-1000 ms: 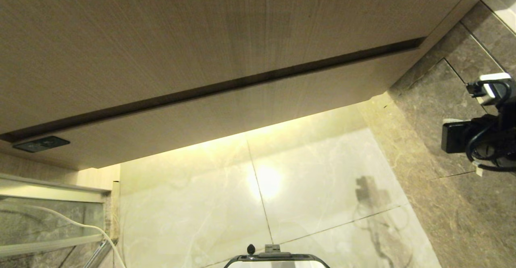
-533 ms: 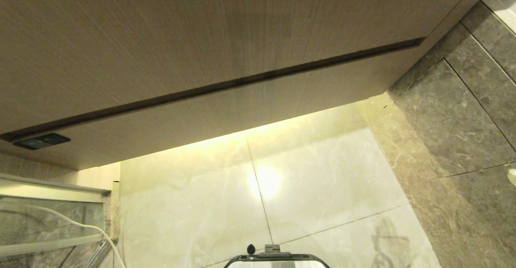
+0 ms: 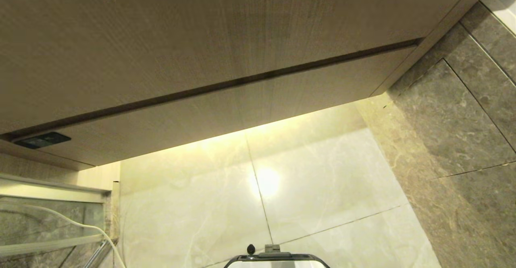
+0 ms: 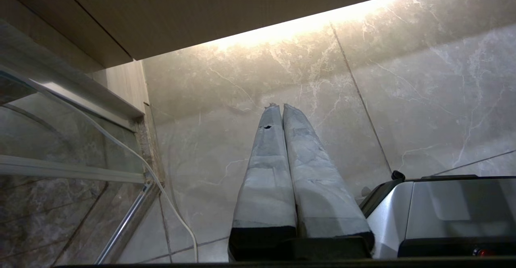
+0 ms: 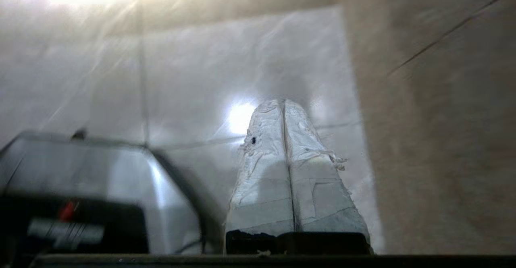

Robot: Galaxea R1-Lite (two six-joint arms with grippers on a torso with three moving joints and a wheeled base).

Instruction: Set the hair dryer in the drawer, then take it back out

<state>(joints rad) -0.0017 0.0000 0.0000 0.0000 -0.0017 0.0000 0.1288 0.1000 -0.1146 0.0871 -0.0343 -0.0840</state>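
Observation:
The hair dryer is out of view in every frame. The drawer's tan wood-grain front (image 3: pixel 242 30) fills the upper part of the head view; it is pushed in, with a dark seam (image 3: pixel 250 79) under it, and its inside is hidden. Neither arm shows in the head view. My left gripper (image 4: pixel 281 106) hangs low over the pale marble floor, its taped fingers pressed together and holding nothing. My right gripper (image 5: pixel 283 102) also points at the floor, shut and empty, beside the robot's base.
A grey stone wall (image 3: pixel 463 131) bounds the right side. At the lower left stand a glass panel with a metal rail (image 3: pixel 52 195) and a white cord (image 3: pixel 80 225). The robot's base (image 3: pixel 276 260) is at the bottom edge. A small black plate (image 3: pixel 42 140) sits on the vanity.
One second ago the right arm's black wrist gear stood at the head view's right edge. It has since dropped out of that view, and its shadow has left the floor.

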